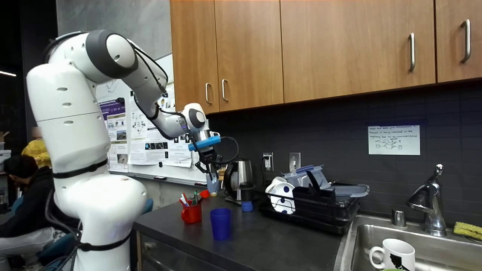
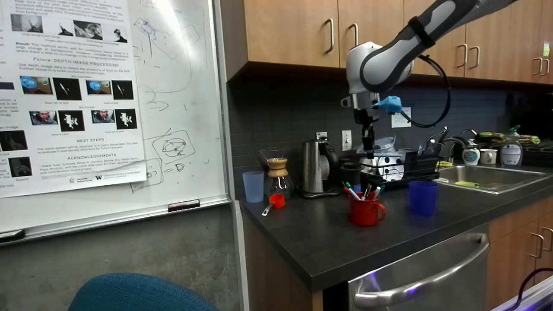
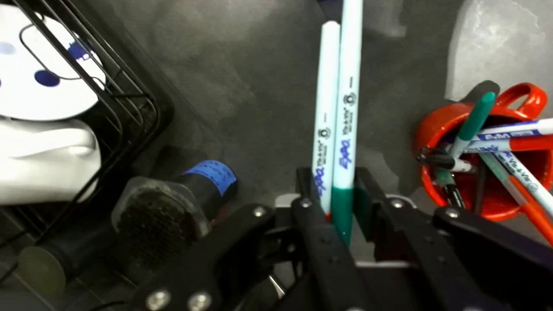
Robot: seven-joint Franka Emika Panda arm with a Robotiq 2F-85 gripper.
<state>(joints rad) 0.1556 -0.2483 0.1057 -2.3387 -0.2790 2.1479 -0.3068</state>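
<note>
Going left to right in an exterior view, a light blue cup (image 2: 253, 186) is standing close to the back left corner of the countertop (image 2: 311, 242). A red scoop (image 2: 277, 201) is lying near the left edge. A silver kettle (image 2: 311, 166) is standing toward the back edge. Next, the red mug (image 2: 365, 214) is sitting nearer the front edge, holding lots of pens (image 3: 488, 146). The gripper (image 3: 336, 181) is hanging above the countertop. The wrist view is showing it pinching a red-ended marker (image 3: 327, 116) and a green-ended marker (image 3: 349, 108) side by side, their long white parts sticking out past its fingers (image 3: 367, 185). Farther right, a black dish rack (image 2: 418, 165) is sitting at the back, and a dark blue cup (image 2: 423, 198) is standing near the front edge.

To do this part well, the gripper should be squeezing firmly and moving slowly, because two round markers could be rolling on each other and slipping. The long white parts should be staying clear of the rack and pens.
</note>
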